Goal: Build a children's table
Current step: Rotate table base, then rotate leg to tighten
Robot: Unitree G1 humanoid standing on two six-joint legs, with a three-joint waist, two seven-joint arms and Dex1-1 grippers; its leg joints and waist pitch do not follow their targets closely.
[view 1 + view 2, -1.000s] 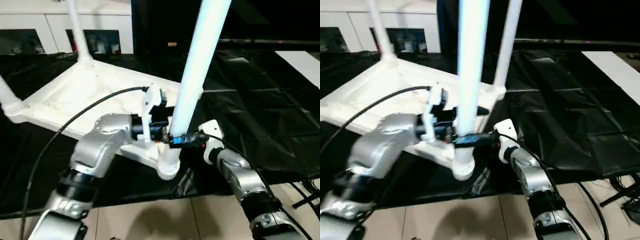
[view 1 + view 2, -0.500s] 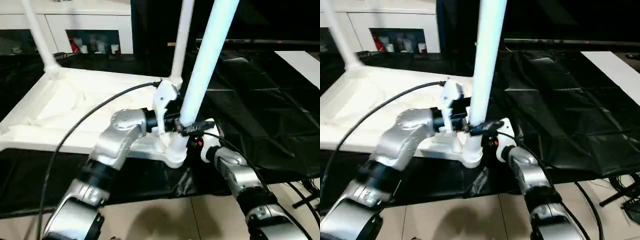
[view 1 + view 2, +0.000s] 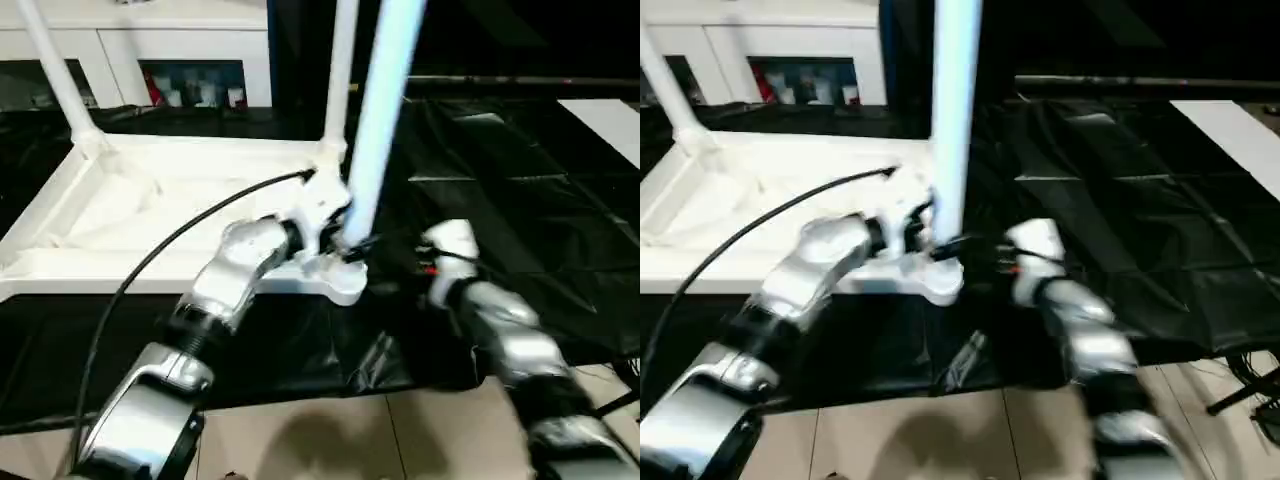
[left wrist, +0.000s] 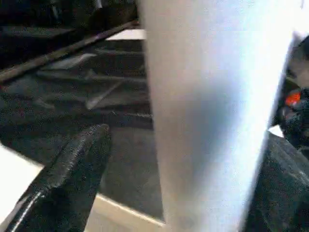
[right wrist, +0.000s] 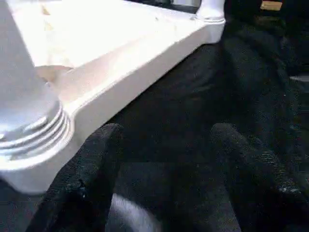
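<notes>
The tabletop [image 3: 190, 205] lies underside up on black sheeting [image 3: 520, 200], with legs standing in its corners. The left pincer [image 4: 178, 193] has its fingers spread around the near leg [image 3: 380, 120]. The right pincer [image 5: 166, 164] hangs open beside the corner socket [image 5: 29, 130].

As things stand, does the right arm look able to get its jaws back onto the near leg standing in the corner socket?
Probably yes. The right gripper is open and empty, close beside the near leg, with only black cloth between. The left gripper straddles that leg low down; the shaft above is free.
</notes>
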